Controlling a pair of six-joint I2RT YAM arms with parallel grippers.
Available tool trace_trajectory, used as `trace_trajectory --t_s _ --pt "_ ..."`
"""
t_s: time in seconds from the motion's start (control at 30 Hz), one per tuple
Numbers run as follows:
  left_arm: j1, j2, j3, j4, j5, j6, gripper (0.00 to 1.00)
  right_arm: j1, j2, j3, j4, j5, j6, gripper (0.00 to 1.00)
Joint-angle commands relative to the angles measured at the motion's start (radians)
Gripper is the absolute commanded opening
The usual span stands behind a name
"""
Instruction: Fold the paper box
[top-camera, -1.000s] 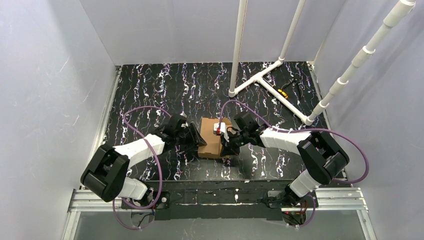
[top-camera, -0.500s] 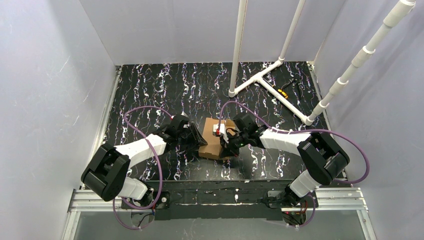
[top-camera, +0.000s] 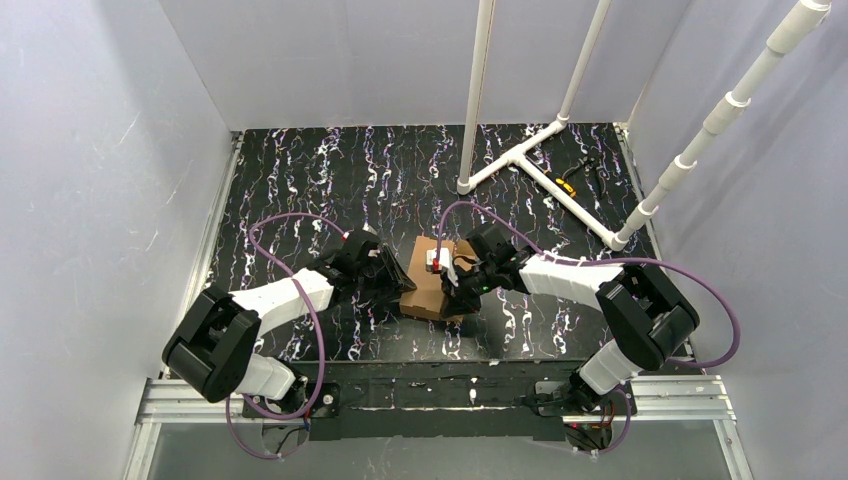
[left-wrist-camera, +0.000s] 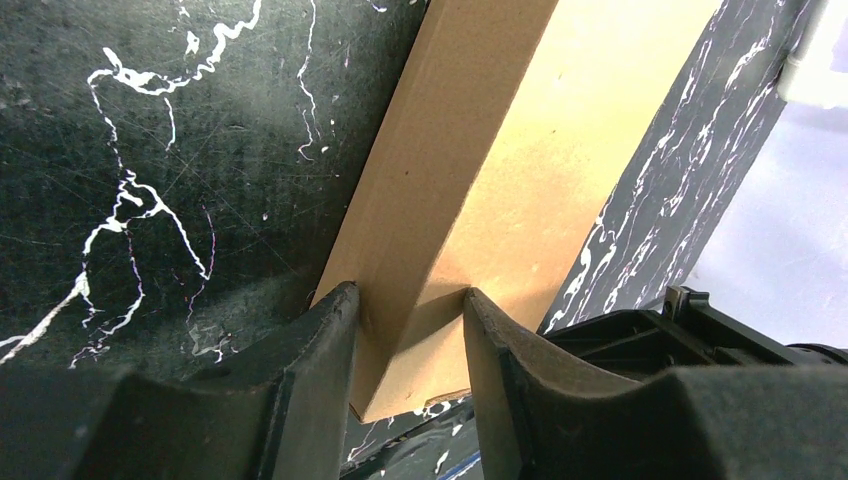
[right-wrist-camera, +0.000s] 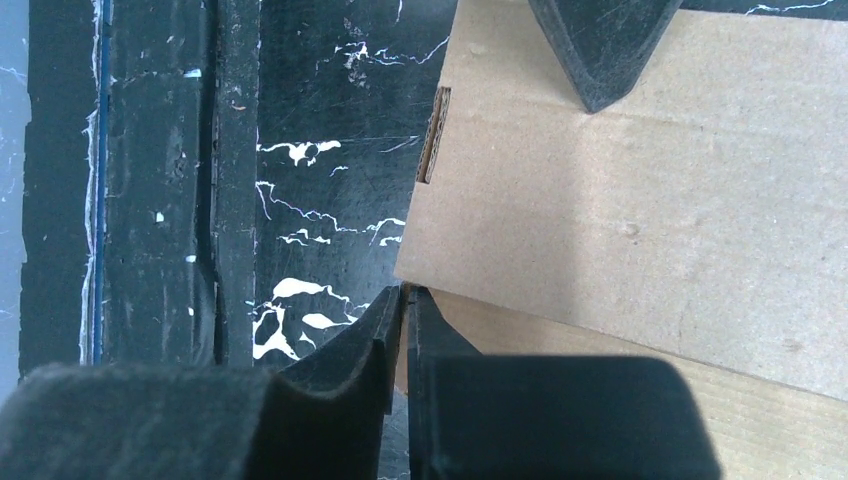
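The paper box (top-camera: 430, 283) is a flat brown cardboard mailer lying on the black marbled table between my two arms. My left gripper (top-camera: 395, 287) is at its left side. In the left wrist view the left gripper (left-wrist-camera: 405, 305) holds the box (left-wrist-camera: 480, 180) at a near corner, one finger against its side and one on its top face. My right gripper (top-camera: 458, 295) is at the box's right near corner. In the right wrist view it (right-wrist-camera: 404, 298) is pinched on a thin cardboard edge of the box (right-wrist-camera: 650, 200).
A white PVC pipe frame (top-camera: 530, 160) stands at the back right of the table. A small yellow and black tool (top-camera: 567, 183) lies beside it. Pale grey walls enclose the table. A metal rail (top-camera: 430, 395) runs along the near edge.
Both grippers and the box have shifted very slightly to the right. The holds look the same.
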Motion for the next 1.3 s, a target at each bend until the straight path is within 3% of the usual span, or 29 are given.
trace_trajectory --t_s 0.0,0.37,0.6,1.07,1.27 --pt "-0.01 0.015 -0.012 -0.047 -0.025 -0.004 0.39 -0.011 -0.013 0.049 -0.047 -0.019 -0.031 0.18" --pt "-0.01 0.015 -0.011 -0.047 -0.024 0.001 0.39 -0.038 -0.036 0.078 -0.129 -0.012 -0.07 0.29" --pt "-0.01 0.011 -0.016 -0.037 -0.019 0.002 0.39 -0.072 -0.073 0.113 -0.309 -0.005 -0.225 0.41" --pt "-0.01 -0.007 -0.033 -0.021 -0.02 -0.011 0.39 0.024 -0.11 -0.037 -0.136 0.111 -0.273 0.51" --pt "-0.009 -0.013 -0.052 0.016 -0.027 -0.04 0.39 0.066 -0.106 -0.064 -0.046 0.222 -0.273 0.45"
